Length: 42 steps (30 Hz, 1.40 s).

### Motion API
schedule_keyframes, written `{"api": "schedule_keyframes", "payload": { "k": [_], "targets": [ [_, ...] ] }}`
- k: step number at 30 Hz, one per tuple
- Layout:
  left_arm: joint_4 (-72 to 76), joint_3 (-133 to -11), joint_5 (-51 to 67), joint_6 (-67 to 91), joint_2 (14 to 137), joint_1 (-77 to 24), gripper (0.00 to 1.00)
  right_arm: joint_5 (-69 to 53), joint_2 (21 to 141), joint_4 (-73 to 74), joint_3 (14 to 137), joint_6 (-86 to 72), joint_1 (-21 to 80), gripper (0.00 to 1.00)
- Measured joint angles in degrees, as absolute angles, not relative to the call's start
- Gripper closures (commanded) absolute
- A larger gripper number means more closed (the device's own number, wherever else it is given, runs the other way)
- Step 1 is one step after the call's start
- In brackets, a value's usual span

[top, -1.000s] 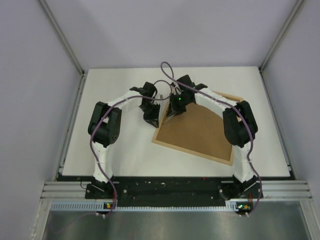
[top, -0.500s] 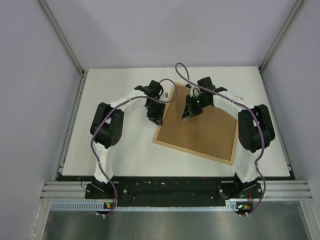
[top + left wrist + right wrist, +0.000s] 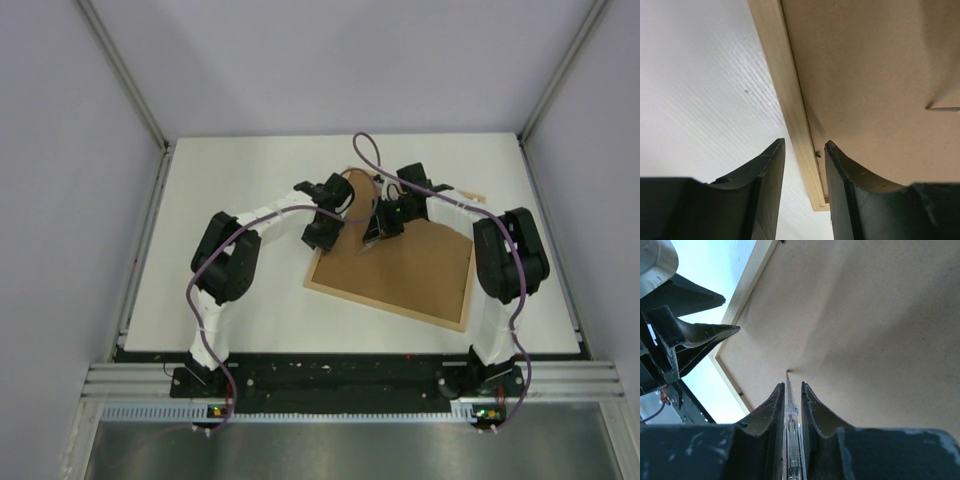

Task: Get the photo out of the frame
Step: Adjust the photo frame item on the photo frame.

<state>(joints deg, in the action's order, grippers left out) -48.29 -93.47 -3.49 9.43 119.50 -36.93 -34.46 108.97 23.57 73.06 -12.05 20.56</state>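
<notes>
The right pincer (image 3: 790,386) clamps a thin clear rod (image 3: 790,432) (tip touching the brown backing board (image 3: 865,330)).

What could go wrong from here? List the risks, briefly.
1. The right gripper holds a thin clear tool tip-first against the backing board; it may skid or gouge the board.
2. The left gripper straddles a rail of the frame with jaws open, so the frame may slide when pried.
</notes>
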Motion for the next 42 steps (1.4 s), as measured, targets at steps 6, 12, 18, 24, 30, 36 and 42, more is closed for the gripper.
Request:
{"api": "schedule_keyframes", "payload": {
  "k": [6,12,18,24,30,36,42],
  "targets": [
    [-48.2,-91.0,-10.2,8.9,116.6,-38.7,0.51,-34.7,109.0,22.9,72.8,-12.2,20.4,1.0],
    [-48.0,-90.5,-12.5,8.8,114.5,-40.8,0.52,-34.6,108.9,22.7,72.8,-12.3,20.4,1.0],
    [-48.1,-89.4,-12.4,8.8,114.6,-41.4,0.52,-34.7,108.9,22.7,72.8,-12.3,20.4,1.0],
    [-48.0,-89.4,-13.0,8.6,115.3,-41.3,0.52,-34.8,108.9,22.7,72.8,-12.3,20.4,1.0],
    [-48.1,-89.4,-12.9,8.6,117.8,-41.4,0.52,-34.9,108.9,22.6,72.7,-12.2,20.4,1.0],
    [-48.0,-89.4,-12.9,8.6,118.1,-41.4,0.53,-35.1,108.7,22.2,72.4,-12.3,20.4,1.0],
    [-48.0,-89.4,-13.0,8.6,118.2,-41.6,0.7,-35.1,108.7,22.2,72.4,-12.3,20.4,1.0]
  ]
}}
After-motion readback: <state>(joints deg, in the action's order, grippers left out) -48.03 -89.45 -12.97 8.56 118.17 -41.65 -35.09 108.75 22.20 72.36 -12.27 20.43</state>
